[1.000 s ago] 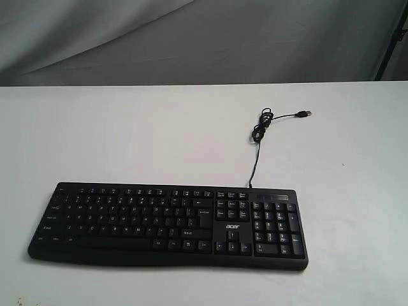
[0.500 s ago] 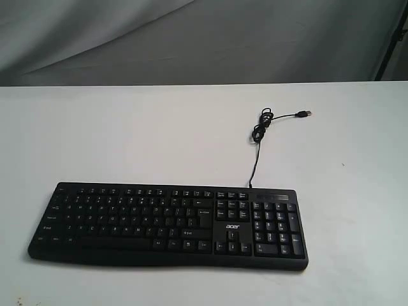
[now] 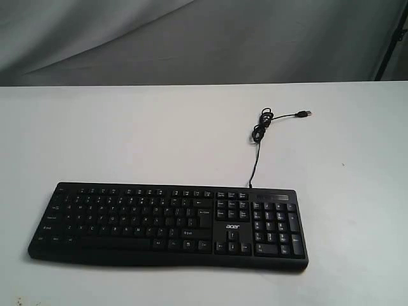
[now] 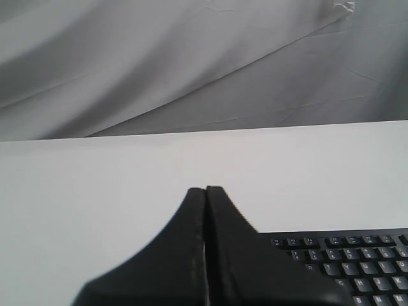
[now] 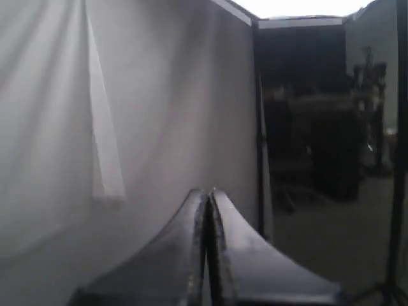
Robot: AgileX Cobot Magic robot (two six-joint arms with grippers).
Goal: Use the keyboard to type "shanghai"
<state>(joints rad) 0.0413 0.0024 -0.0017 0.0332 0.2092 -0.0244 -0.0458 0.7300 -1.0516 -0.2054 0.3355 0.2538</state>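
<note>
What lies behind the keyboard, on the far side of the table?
A thin black cable leaves the back edge of the keyboard, coils, and ends in a USB plug on the white table. Anything under the keyboard is covered.

**Black on white, grey behind**

The keyboard (image 3: 167, 224) is black with white legends and a white logo (image 3: 232, 227); its cable (image 3: 257, 150) is black too. The counter (image 3: 127, 134) is plain white. The left fingers (image 4: 178, 255) and right fingers (image 5: 248, 261) are matte black. Beyond both hangs a grey backdrop (image 3: 191, 38), with a paler stripe (image 5: 105, 127) past the right fingers.
</note>
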